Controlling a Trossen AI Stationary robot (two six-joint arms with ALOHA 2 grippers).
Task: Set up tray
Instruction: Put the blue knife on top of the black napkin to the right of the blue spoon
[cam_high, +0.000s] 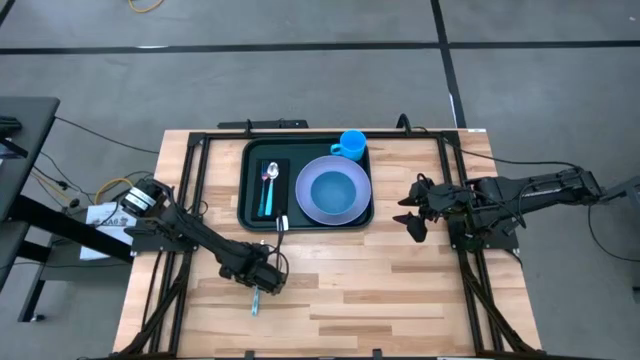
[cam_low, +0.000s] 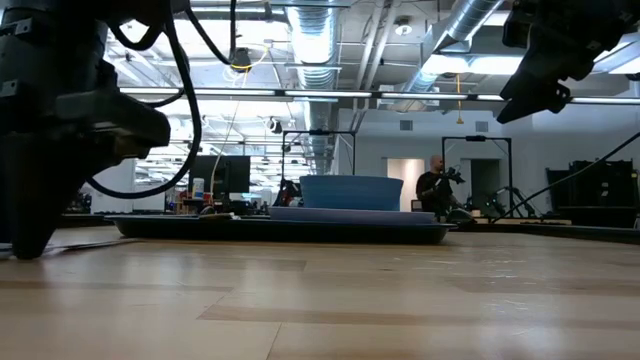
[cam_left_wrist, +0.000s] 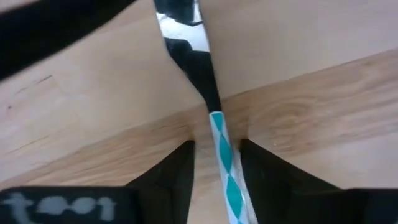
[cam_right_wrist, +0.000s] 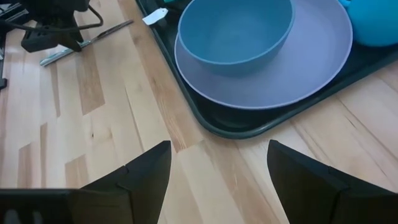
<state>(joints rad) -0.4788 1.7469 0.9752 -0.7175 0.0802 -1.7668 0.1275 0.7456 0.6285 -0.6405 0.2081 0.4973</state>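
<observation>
The dark green tray (cam_high: 250, 215) lies at the table's far middle. It holds a lavender plate (cam_high: 352, 208) with a blue bowl (cam_high: 330, 188) on it, a blue cup (cam_high: 351, 145), and a black napkin (cam_high: 280, 170) with a spoon (cam_high: 269, 185). A piece of cutlery with a teal-and-white handle (cam_left_wrist: 222, 158) lies flat on the wood near the tray. My left gripper (cam_left_wrist: 217, 144) is low over it and open, one finger on each side of the handle with a gap showing. My right gripper (cam_right_wrist: 217, 168) hovers open to the right of the tray.
A small white piece (cam_right_wrist: 155, 15) sits at the tray's near rim. Bare wood (cam_high: 380, 290) stretches across the table's near half. The black frame rails (cam_high: 455, 190) run along both sides. In the low view, a person (cam_low: 437, 185) stands far off in the room.
</observation>
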